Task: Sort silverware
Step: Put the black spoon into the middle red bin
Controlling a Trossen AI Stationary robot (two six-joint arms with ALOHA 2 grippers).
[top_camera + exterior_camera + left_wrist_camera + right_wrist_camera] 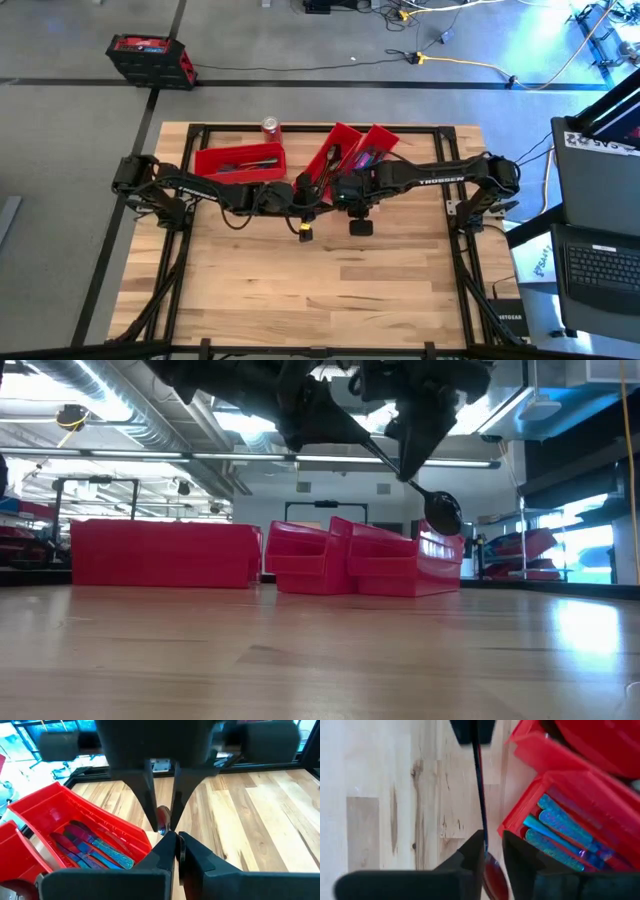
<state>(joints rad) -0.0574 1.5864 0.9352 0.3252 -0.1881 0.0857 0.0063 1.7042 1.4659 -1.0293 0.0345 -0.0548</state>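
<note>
A dark spoon (pixel 442 512) hangs in the air over the middle of the table, bowl lowest, in front of the red bins. My left gripper (pixel 175 845) is shut on its handle. My right gripper (pixel 493 840) points down from above, open by a narrow gap. Its two fingers stand on either side of the spoon's neck (pixel 483 832), just above the bowl (pixel 495 880). Whether a finger touches the neck I cannot tell. More iridescent silverware (pixel 555 835) lies in a slanted red bin (pixel 335 150) close behind the grippers. My left gripper pinches the spoon's handle near its free end (pixel 169 836) between its two shut fingers. The fingers come nearly level from the table's left side, and the spoon runs on from them toward the right. The spoon slants down to its bowl (pixel 163 817), clear of the table.
Three red bins stand at the back: a long one (pixel 240 160) at the left and two slanted ones (pixel 372 145) at the middle. A red can (pixel 270 126) stands at the far edge. Bare wood (pixel 300 290) fills the table's near half.
</note>
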